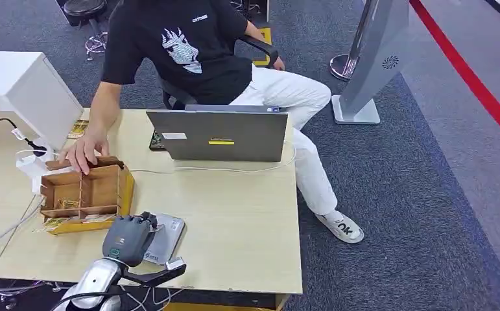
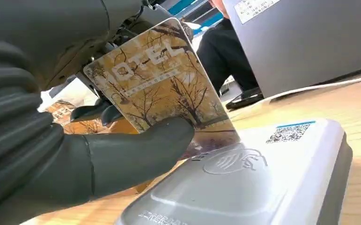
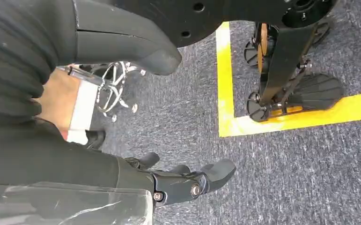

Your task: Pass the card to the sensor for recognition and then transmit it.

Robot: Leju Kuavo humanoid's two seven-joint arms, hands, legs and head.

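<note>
One robot hand [image 2: 99,154], card [image 2: 162,84] pinched, tilted over sensor [image 2: 262,183].

The right hand [image 3: 136,117] hangs empty, fingers [image 3: 216,171] loosely apart, above grey carpet [image 3: 309,173]; yellow floor tape [image 3: 225,79] lies beyond its fingertips.

bare tabletop [image 1: 247,220] right of the sensor [image 1: 167,238]; wooden box [image 1: 86,194] close on its left

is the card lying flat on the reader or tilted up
Tilted up. The left hand holds the hotel card slanted, its lower edge at the card reader.
</note>
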